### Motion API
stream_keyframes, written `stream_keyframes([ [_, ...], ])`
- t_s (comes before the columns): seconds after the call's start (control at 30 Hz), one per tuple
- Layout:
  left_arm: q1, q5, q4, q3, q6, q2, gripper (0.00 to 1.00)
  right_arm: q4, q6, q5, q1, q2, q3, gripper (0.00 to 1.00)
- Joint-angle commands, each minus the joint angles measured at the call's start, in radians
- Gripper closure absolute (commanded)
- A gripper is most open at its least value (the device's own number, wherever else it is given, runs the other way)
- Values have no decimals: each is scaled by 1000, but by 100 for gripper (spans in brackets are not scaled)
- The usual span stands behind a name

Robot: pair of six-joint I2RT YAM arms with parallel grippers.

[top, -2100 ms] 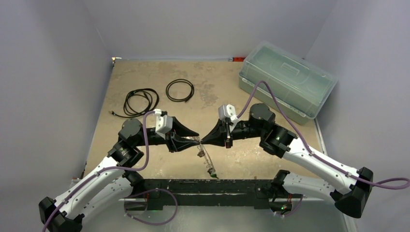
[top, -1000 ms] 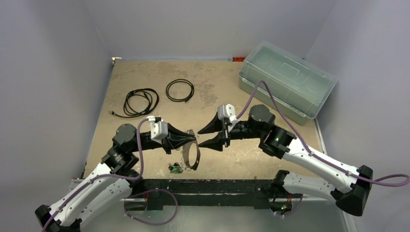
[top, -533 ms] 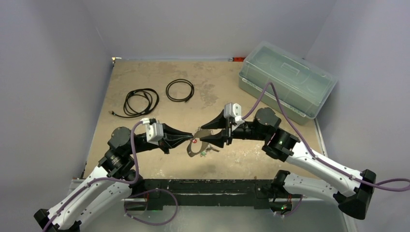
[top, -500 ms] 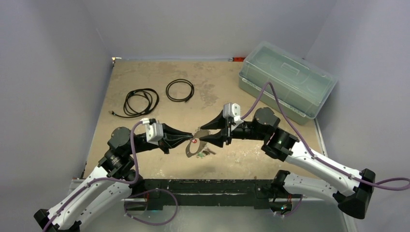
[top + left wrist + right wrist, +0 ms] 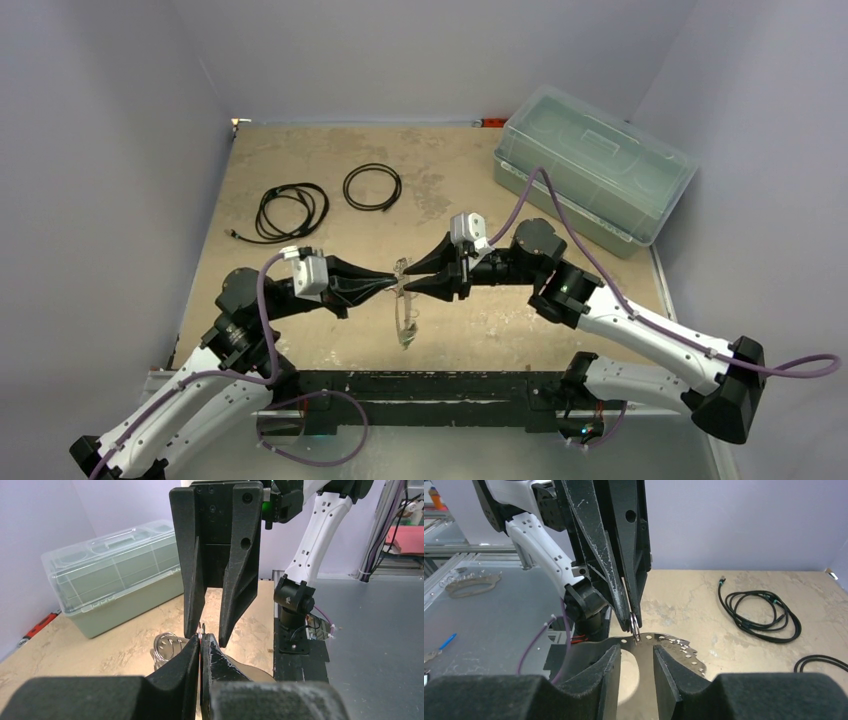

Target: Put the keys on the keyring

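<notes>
- Pinching shut, the left gripper [image 5: 200,647] is holding the keyring [image 5: 672,646] by a small wire ring at its top edge. The pale, bumpy-edged loop is hanging free above the table [image 5: 450,170], not far in front of the arm bases.
- The right gripper [image 5: 636,662] is facing it tip to tip with its jaws standing apart, one finger on each side of the left tips. The wire ring is showing between its pads, but it is gripping nothing.
- The keys are not showing clearly in any view. Some silvery wire coils [image 5: 165,647] are sitting just beside the left fingertips, but I cannot tell whether a coloured key head is hanging with them.
- The biggest risk is lying in that thin wire hold. If the right jaws are closing on the ring off centre, they could be twisting it out of the left pinch, and the loop would be dropping to the table.
- The two sets of fingertips are nearly touching. A slight push forward from either arm could be knocking them together and jolting the ring loose.
- The loop is dangling unsupported. Any quick move of the left arm could be setting it swaying, so the right gripper would be closing on a moving target.
</notes>
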Motion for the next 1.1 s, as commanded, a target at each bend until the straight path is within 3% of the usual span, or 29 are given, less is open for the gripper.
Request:
stream_keyframes([
  [0.0,0,-29,108,-10,-40,-17,100,106,39,-46,4,8,-13,68],
  [1.07,27,-65,241,-46,-134,-28,100,359,161,-89,4,53,-37,81],
])
